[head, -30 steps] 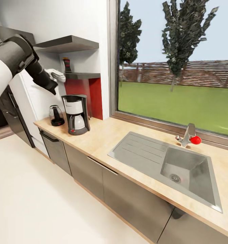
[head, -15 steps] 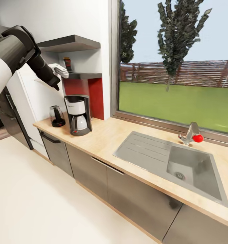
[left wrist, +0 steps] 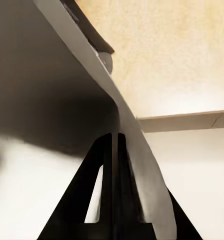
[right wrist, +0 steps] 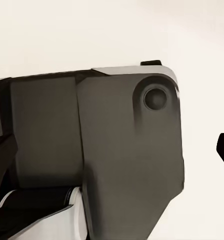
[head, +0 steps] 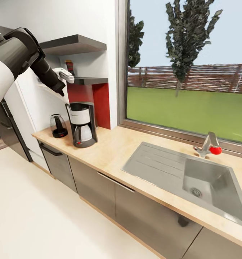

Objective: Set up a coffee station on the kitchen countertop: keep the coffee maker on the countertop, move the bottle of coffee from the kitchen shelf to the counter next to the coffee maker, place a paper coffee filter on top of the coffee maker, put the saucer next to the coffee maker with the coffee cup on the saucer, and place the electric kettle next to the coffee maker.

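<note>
My left arm is raised at the left of the head view, and my left gripper (head: 65,74) is up at shelf height, just short of the near end of the shelf (head: 88,80). Through the left wrist view the fingers (left wrist: 106,165) lie pressed together with only a thin slit between them and a pale curved sheet in it, so I take the jaws as closed on the filter. The jar (head: 69,67) stands on the shelf just behind that gripper, apart from it as far as I can judge, so it has not yet been fetched. Below, on the countertop (head: 131,144), the kettle (head: 58,125) sits near the left end and the coffee maker (head: 82,123) stands just beside it to the right, both upright; those two parts of the job look settled to me. The top of the coffee maker is bare, with no filter on it, and I can see no saucer or cup beside it, so the filter, saucer and cup are left to do, along with the jar. Further right the sink (head: 193,176) is set into the worktop under the window. My right wrist view gives me a dark body panel close up; whether my right gripper is wide or closed I cannot tell.
</note>
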